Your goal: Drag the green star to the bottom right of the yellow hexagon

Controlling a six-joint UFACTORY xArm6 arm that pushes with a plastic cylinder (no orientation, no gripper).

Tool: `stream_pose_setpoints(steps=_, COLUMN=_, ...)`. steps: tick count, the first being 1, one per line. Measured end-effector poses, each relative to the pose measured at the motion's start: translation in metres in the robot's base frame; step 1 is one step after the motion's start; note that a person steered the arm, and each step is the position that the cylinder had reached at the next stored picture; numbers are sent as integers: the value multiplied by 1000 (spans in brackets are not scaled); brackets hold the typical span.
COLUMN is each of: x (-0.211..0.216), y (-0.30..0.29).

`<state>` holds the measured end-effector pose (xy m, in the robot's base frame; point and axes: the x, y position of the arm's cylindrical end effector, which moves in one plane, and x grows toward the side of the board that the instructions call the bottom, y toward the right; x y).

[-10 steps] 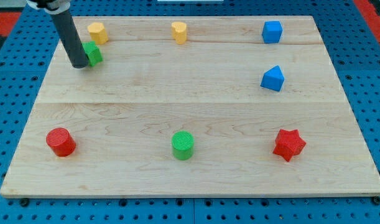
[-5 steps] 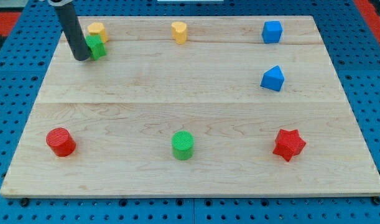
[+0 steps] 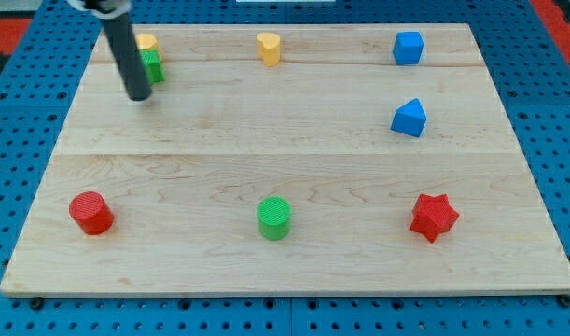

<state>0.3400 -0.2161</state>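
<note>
The green star (image 3: 153, 66) lies near the board's top left corner, touching the lower edge of the yellow hexagon (image 3: 147, 42) just above it. My dark rod comes down from the view's top left and partly covers both blocks. My tip (image 3: 138, 94) rests on the board just below and slightly left of the green star, close to it; whether it touches the star cannot be told.
A second yellow block (image 3: 269, 47) sits at top centre. A blue cube (image 3: 408, 47) and a blue block (image 3: 409, 118) are at the right. A red cylinder (image 3: 90, 212), a green cylinder (image 3: 274, 217) and a red star (image 3: 434, 217) line the bottom of the wooden board (image 3: 285, 271).
The green star has slid up and a little right, now against the yellow hexagon. My tip went up with it, then shifted right and slightly down, below the star.
</note>
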Motion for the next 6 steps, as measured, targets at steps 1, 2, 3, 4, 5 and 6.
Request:
stream_pose_setpoints(steps=1, x=-26, y=-33)
stream_pose_setpoints(steps=2, x=-35, y=-45)
stream_pose_setpoints(steps=3, x=-35, y=-45)
stream_pose_setpoints(steps=4, x=-35, y=-42)
stream_pose_setpoints(steps=5, x=-37, y=-33)
stream_pose_setpoints(steps=6, x=-48, y=-20)
